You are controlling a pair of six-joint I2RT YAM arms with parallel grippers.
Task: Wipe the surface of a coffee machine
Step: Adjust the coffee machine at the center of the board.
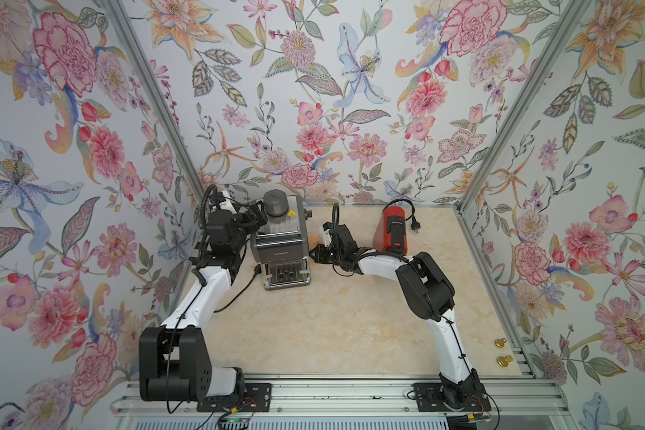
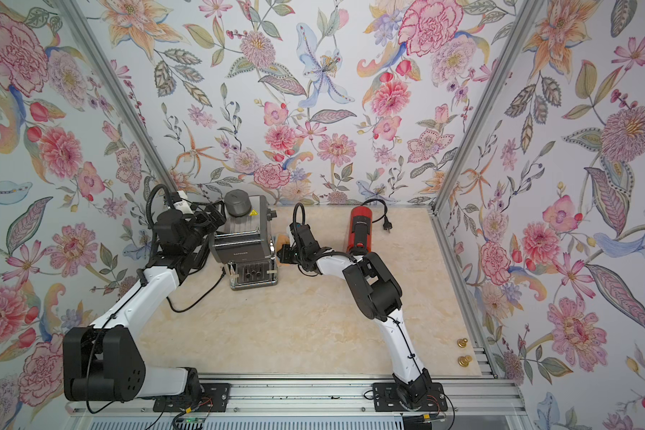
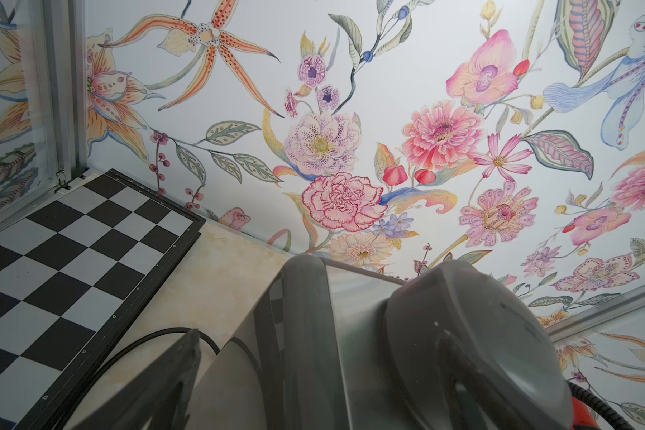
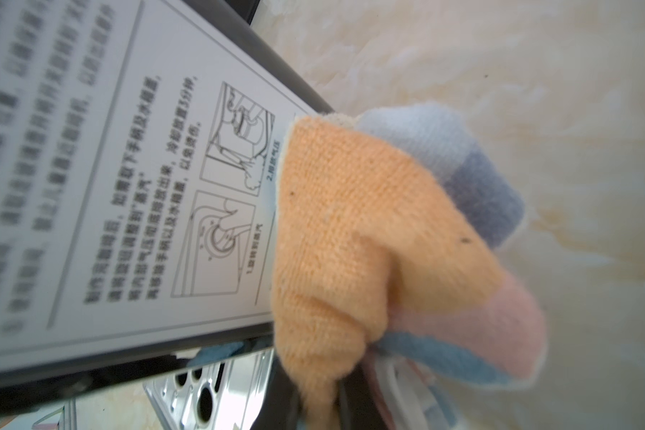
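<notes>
While the left gripper [image 1: 257, 219] sits at ten o'clock of the coffee machine [image 1: 280, 245] (open or closed, unclear), the right gripper [image 1: 318, 257] — clamped on the striped cloth [image 4: 369, 231] — presses its three o'clock side; wiping seems underway, next needing a firm stroke along that panel.

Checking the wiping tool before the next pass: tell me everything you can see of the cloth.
The cloth is a knitted-looking towel in orange, pale blue, grey-blue and pink stripes, with dark flecks. It is bunched, pinched in the shut right gripper, and pressed against the side of the grey coffee machine, overlapping the edge of its white label.
</notes>
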